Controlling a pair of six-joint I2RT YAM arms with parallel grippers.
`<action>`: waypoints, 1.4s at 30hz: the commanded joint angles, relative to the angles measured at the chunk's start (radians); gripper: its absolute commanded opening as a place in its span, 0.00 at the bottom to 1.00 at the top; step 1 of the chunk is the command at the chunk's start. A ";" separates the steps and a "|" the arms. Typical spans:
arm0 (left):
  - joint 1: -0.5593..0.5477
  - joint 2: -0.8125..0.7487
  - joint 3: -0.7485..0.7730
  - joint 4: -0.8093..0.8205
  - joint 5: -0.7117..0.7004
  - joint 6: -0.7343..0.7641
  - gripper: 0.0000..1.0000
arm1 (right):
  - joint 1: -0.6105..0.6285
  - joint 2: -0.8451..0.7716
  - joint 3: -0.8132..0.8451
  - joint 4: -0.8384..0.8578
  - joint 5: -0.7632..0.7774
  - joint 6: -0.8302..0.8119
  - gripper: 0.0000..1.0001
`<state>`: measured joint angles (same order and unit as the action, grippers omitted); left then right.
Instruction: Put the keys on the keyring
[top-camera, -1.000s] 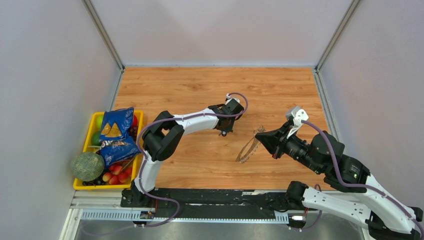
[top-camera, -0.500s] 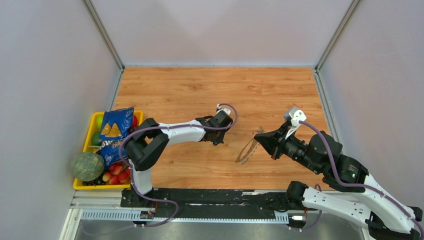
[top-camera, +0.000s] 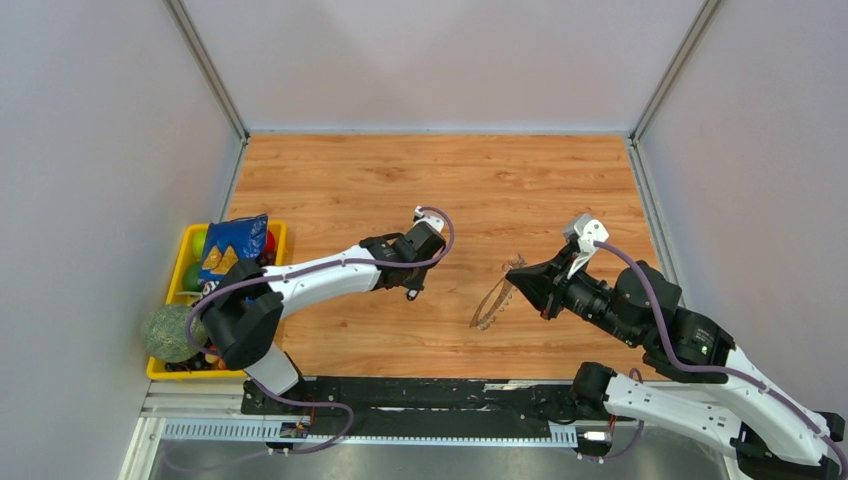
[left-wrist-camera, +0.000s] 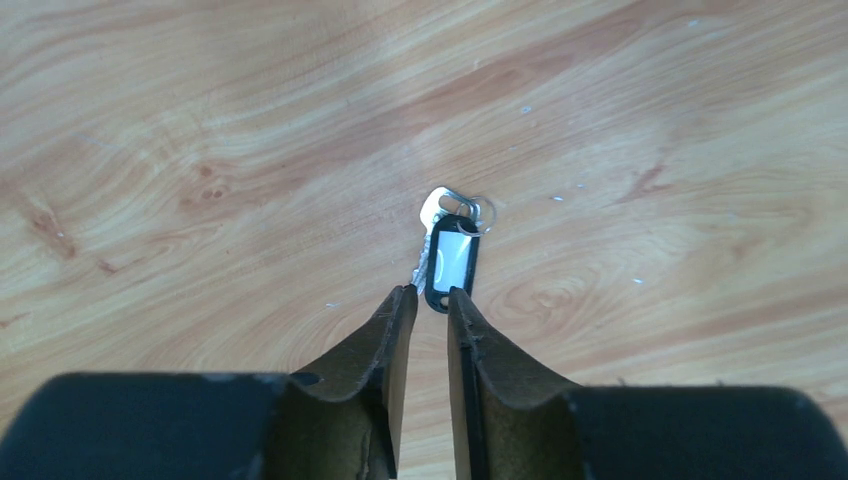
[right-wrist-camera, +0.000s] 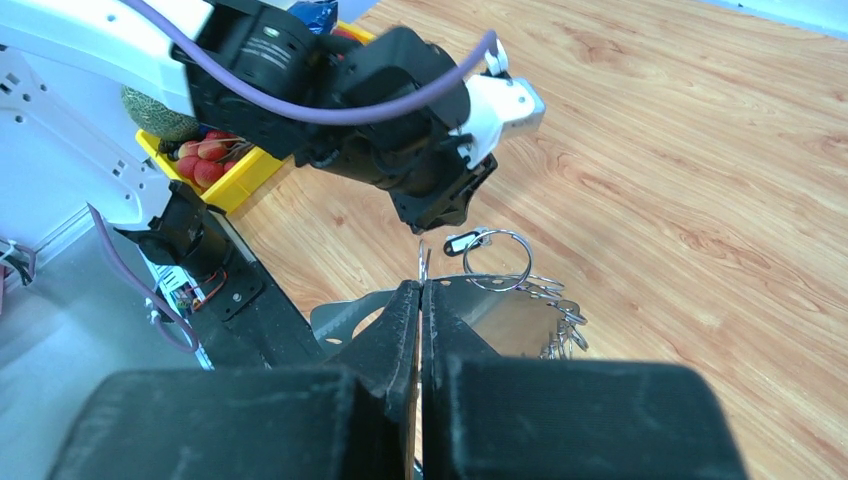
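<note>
A small key (left-wrist-camera: 450, 258) with a black tag and a white label lies flat on the wood, just beyond the fingertips of my left gripper (left-wrist-camera: 430, 291). The jaws stand a little apart with bare wood between them, holding nothing. In the top view my left gripper (top-camera: 410, 289) points down at mid-table and hides the key. My right gripper (top-camera: 514, 282) is shut on the rim of the keyring (top-camera: 490, 302), a thin grey hoop held tilted above the table. In the right wrist view my right gripper (right-wrist-camera: 421, 286) pinches the keyring (right-wrist-camera: 530, 285), and the key (right-wrist-camera: 464, 241) lies under the left gripper (right-wrist-camera: 440, 205).
A yellow bin (top-camera: 170, 372) at the left table edge holds a blue snack bag (top-camera: 230, 250), small red fruit and a green melon (top-camera: 168, 332). Grey walls close off the left, back and right of the wooden table (top-camera: 440, 180).
My left arm has swung left and toward the near edge, rising a little over the table. My right arm and the keyring have barely moved.
</note>
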<state>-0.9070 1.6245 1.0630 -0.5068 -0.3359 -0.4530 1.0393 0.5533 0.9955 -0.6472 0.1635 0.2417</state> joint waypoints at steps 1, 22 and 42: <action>-0.002 -0.084 -0.001 0.017 0.046 0.050 0.35 | -0.002 0.008 0.007 0.078 -0.013 0.011 0.00; -0.003 0.113 0.038 0.141 0.172 0.413 0.57 | -0.002 0.033 0.018 0.083 -0.020 0.015 0.00; -0.001 0.193 0.074 0.151 0.121 0.474 0.47 | -0.002 0.030 0.013 0.083 -0.010 0.009 0.00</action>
<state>-0.9073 1.8057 1.1027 -0.3592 -0.1940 -0.0116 1.0393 0.5896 0.9955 -0.6315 0.1478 0.2447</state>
